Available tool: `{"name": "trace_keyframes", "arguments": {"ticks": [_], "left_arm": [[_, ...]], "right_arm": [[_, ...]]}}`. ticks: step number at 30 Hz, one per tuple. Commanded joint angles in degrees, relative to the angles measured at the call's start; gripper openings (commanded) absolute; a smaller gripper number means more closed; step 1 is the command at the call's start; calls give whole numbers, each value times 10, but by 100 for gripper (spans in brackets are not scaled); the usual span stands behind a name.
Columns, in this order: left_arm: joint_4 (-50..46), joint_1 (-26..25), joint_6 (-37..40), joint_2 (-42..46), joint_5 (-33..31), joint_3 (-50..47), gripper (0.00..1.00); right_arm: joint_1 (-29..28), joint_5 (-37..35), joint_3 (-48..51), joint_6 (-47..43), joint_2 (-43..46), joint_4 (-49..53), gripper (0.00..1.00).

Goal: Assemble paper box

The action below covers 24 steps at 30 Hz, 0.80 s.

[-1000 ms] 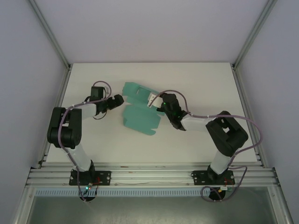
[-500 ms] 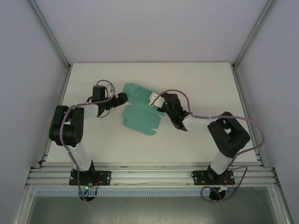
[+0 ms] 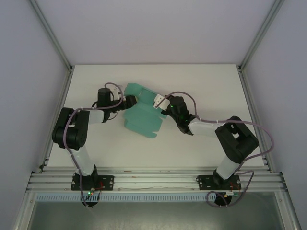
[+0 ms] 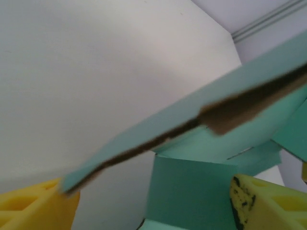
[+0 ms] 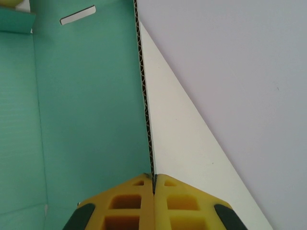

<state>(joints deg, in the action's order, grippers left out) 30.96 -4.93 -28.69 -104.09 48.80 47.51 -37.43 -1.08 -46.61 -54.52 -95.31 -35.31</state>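
Over the white table [image 3: 206, 84], left gripper [image 3: 130, 99] has reached the paper box [image 3: 143, 120], spread wide; right gripper [image 5: 154, 186] pinches its edge.

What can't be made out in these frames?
- Left wrist: the paper box edge is blurred close to the lens, so whether it touches the left gripper cannot be told.
- Top external: both grippers' fingertips are too small to show contact with the card.
- Right wrist: the right gripper clamps one card edge; the rest of the box is cut off by the left and top frame edges.
- Top external: the box's underside is hidden by its own panels.
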Motion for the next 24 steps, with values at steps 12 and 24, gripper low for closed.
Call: {"name": "trace_keyframes", "arguments": {"ticks": [12,24], "left_arm": [[114,-13,-54,-16,62,-22,38],[106,-13,-39,-2,59,-26,12]], "right_arm": [[11,48,26,61,54,-43,0],[14,67,27,63,72,-11,0]]}}
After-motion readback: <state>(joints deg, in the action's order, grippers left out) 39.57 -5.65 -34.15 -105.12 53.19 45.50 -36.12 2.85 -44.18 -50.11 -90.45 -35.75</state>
